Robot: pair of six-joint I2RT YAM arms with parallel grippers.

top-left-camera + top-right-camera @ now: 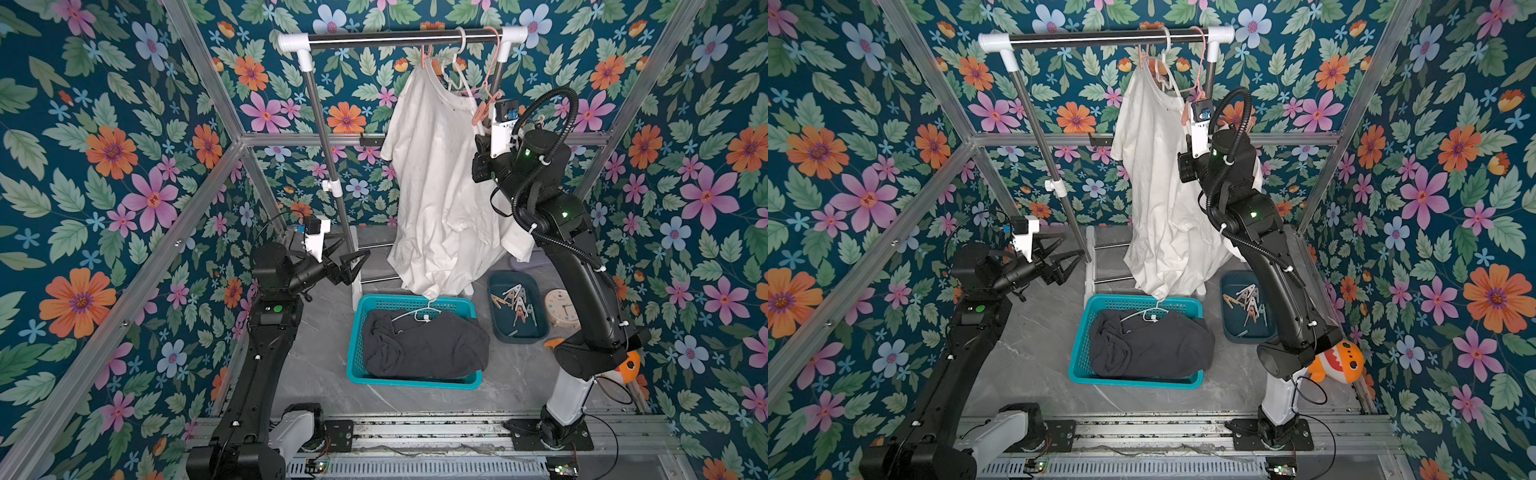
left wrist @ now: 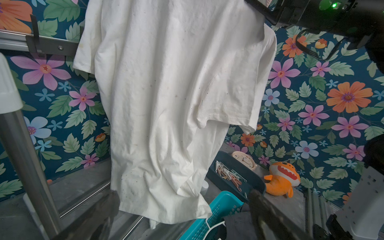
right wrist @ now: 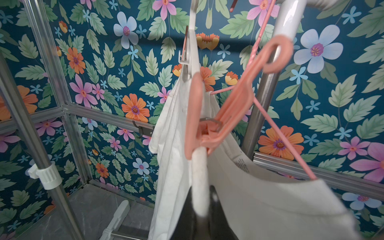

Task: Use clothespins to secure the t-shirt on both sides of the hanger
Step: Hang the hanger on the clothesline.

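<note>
T-shirt [image 1: 436, 187] hangs on white hanger [image 3: 199, 166]. Salmon clothespin [image 3: 232, 101] clamps both just above right claw [image 3: 201, 214]. That claw is clenched with the hanger arm running between its fingers; whether it pinches the arm, cannot tell. Left claw [image 1: 353, 257] gapes, empty.

Judgement: this shoulder looks pegged. Next: back straight off, no tug on hanger.

Floral walls [image 1: 104, 166], grey marble floor [image 1: 316, 365]. Teal basket [image 1: 353, 332] and tray [image 1: 498, 282] of spare clothespins [image 1: 515, 303] lie far beneath right claw.
</note>
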